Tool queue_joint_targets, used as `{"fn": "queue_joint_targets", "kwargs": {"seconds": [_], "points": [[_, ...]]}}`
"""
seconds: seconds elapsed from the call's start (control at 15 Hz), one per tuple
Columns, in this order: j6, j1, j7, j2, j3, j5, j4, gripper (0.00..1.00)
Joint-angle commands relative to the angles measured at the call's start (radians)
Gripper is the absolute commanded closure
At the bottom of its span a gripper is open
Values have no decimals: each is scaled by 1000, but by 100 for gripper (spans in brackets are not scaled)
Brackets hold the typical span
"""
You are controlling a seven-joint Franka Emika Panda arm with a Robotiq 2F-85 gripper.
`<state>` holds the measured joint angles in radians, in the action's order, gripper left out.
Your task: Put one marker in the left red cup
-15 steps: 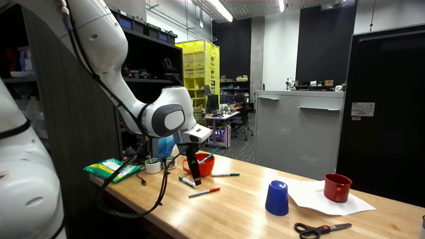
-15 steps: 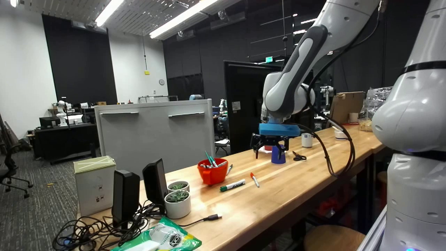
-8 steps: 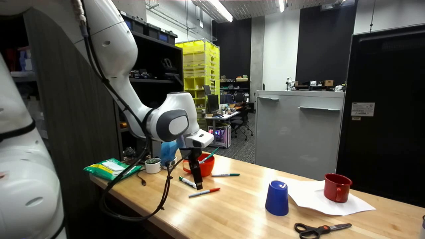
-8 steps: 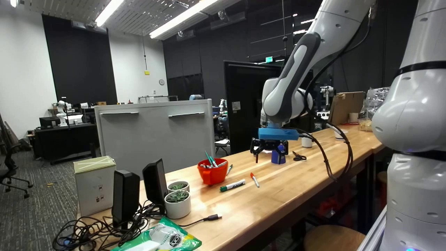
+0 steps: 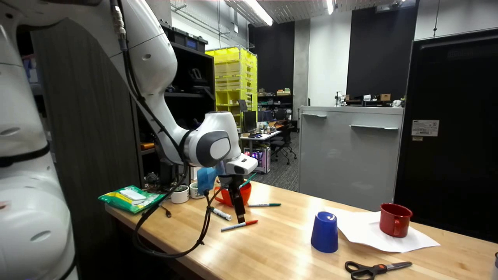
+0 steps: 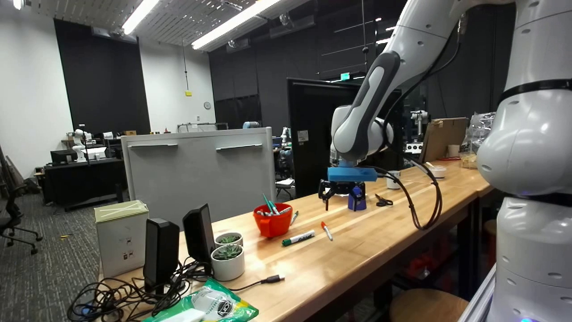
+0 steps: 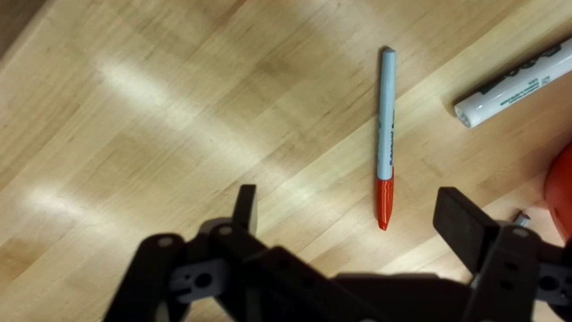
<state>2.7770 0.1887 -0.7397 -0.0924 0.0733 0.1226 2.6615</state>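
Note:
The marker, thin and grey with a red cap, lies on the wooden table in both exterior views [image 5: 234, 226] [image 6: 328, 232] and in the wrist view [image 7: 386, 120]. The left red cup is bright and wide, with several markers standing in it [image 6: 273, 223]. It is partly behind my gripper in an exterior view [image 5: 245, 194], and only its edge shows in the wrist view [image 7: 562, 197]. My gripper [image 7: 347, 191] is open and empty above the table. In the wrist view the marker's red cap lies between the two fingers, nearer the right one. The gripper also shows in both exterior views [image 5: 240, 219] [image 6: 341, 206].
A thick white marker with a green cap [image 6: 298, 238] and a thin green-capped marker [image 5: 264, 205] lie near the red cup. A blue cup [image 5: 325, 233], a dark red mug [image 5: 395, 221] on paper and scissors [image 5: 377, 269] are further along. Potted plants [image 6: 228, 266] stand beside speakers.
My open gripper has moved lower and a little sideways, closer to the red-capped marker. The marker, the cups and the other things have not moved.

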Motion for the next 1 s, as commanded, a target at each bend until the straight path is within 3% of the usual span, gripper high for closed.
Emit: {"fn": "queue_joint_targets", "kwargs": {"seconds": [0.0,0.6,0.93], "points": [[9,-25,-59,60,-22,49,-52,0],[-4,-131,-249,188,-91,188,-169,0],[-11,-190,-274,253,-145,193,-214,0]]}}
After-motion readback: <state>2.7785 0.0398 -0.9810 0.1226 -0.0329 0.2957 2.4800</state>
